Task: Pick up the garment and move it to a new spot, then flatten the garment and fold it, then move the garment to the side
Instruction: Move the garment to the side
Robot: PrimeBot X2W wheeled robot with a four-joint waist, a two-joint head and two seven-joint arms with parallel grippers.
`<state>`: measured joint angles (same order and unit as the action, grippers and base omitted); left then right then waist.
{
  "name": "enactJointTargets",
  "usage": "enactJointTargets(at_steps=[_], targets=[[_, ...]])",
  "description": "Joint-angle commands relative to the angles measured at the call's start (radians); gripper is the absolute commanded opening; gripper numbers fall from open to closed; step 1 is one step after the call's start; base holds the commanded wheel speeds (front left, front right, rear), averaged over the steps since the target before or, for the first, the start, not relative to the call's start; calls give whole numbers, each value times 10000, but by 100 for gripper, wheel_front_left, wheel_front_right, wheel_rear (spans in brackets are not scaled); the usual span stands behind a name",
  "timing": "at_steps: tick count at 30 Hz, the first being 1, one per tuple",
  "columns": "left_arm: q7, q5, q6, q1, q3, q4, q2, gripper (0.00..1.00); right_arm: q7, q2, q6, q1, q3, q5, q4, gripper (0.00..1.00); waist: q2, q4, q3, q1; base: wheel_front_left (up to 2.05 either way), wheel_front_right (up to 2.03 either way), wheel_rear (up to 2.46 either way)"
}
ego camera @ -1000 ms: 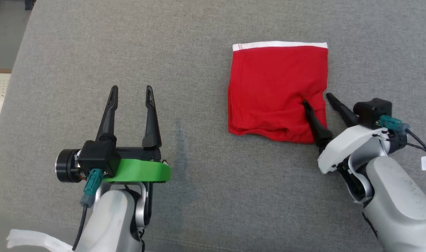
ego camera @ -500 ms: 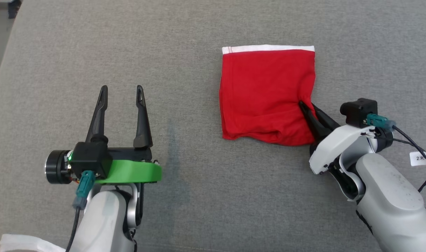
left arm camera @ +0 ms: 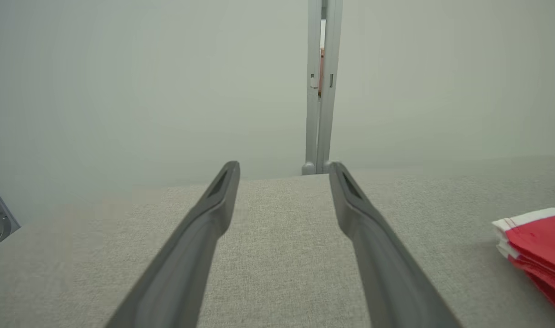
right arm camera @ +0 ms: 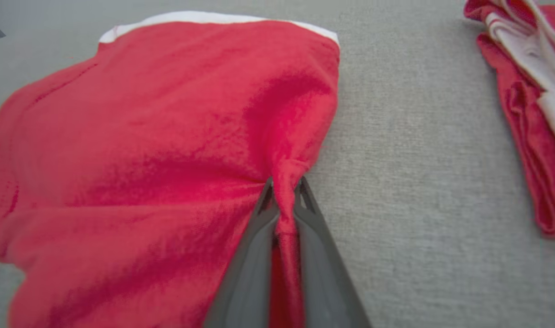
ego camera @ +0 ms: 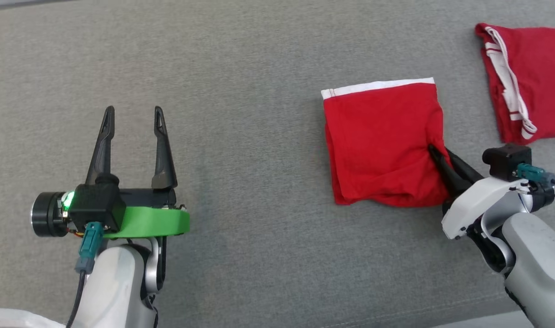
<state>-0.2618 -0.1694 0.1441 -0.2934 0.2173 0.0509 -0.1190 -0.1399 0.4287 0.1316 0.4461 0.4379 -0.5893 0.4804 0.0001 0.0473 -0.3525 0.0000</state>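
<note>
Your right gripper (right arm camera: pixel 284 184) is the news here: a second ago its fingers were spread either side of the garment's (ego camera: pixel 380 141) right edge, and now they're squeezed together with a ridge of red cloth bunched up between them. So the pinch is made. I'd guess that's the grab for the last bit of the task, dragging the folded piece off to the side, since it already lies as a neat square with the white band along the far edge. It's flat on the table (ego camera: pixel 259 68), right of centre, not lifted yet as far as I can tell.

The head camera has swung too, but the cloth really is travelling, dragged to the right across the table.

Your left gripper (ego camera: pixel 133 111) hangs well off to the left, fingers wide apart, nothing in it.

Count: two grippers, one table, and two red garments. That's the folded one you're holding plus a second garment (ego camera: pixel 532 77) with white trim lying at the far right, apart from the first.
</note>
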Motion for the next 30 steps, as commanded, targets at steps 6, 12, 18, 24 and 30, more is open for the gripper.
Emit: enactJointTargets(at_steps=[6,12,18,24,30], targets=[[194,229,-113,-696,209,-154,-151,100,-84,831,-21,1153,127,31,129,0,-1,1280,-508,0,0,0,0],[353,307,-231,-1273,493,-312,-106,100,-441,1999,-22,2725,26,-133,915,0,-1,1183,-1350,0,0,0,0],[341,488,-295,-1840,756,-344,-46,100,-870,2908,-22,3791,-453,-508,2449,0,-1,881,-2192,0,0,0,0],[356,691,-376,-2198,1006,-294,-91,100,-1186,3029,-21,4488,-1123,-708,4311,0,-1,724,-2576,0,0,0,0],[300,611,-407,-2268,1100,-227,-95,100,-1270,2763,-22,4701,-2076,-125,4936,100,-1,817,-2456,0,0,0,0]])
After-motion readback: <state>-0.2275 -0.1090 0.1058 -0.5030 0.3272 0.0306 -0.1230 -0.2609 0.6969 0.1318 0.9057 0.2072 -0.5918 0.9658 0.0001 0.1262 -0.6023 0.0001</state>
